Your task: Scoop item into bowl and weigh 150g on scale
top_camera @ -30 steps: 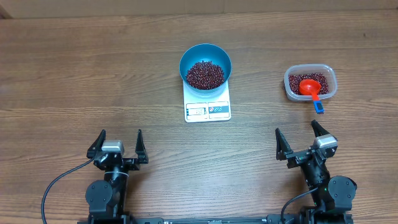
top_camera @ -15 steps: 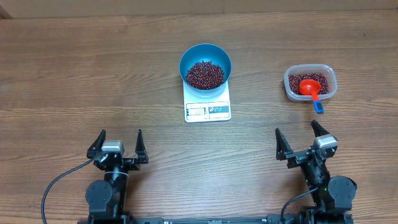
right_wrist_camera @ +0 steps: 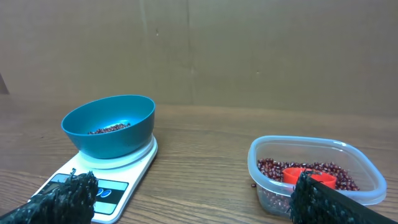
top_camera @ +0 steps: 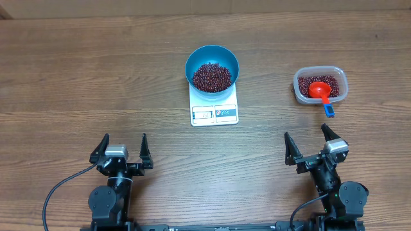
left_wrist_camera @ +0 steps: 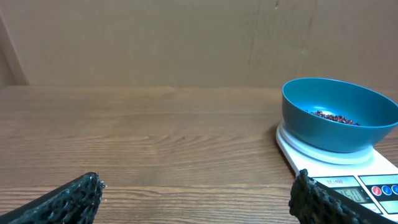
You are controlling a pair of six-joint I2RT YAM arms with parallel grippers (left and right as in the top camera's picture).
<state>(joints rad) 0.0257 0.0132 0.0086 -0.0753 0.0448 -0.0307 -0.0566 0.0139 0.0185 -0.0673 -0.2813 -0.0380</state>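
The blue bowl (top_camera: 212,68) stands on the white scale (top_camera: 214,113) at the table's middle back, with a heap of red-brown beans (top_camera: 211,76) inside. From the left wrist view the bowl (left_wrist_camera: 336,115) and scale (left_wrist_camera: 367,183) lie far right; from the right wrist view the bowl (right_wrist_camera: 110,126) and scale (right_wrist_camera: 106,186) lie left. My left gripper (top_camera: 121,149) and right gripper (top_camera: 311,144) rest near the front edge, both open and empty, far from the bowl.
A clear plastic tub (top_camera: 320,85) of beans stands at the back right, with a red scoop (top_camera: 319,90) lying in it, its blue-tipped handle (top_camera: 329,110) hanging over the near rim. One stray bean (right_wrist_camera: 253,185) lies on the wood beside the tub (right_wrist_camera: 314,174).
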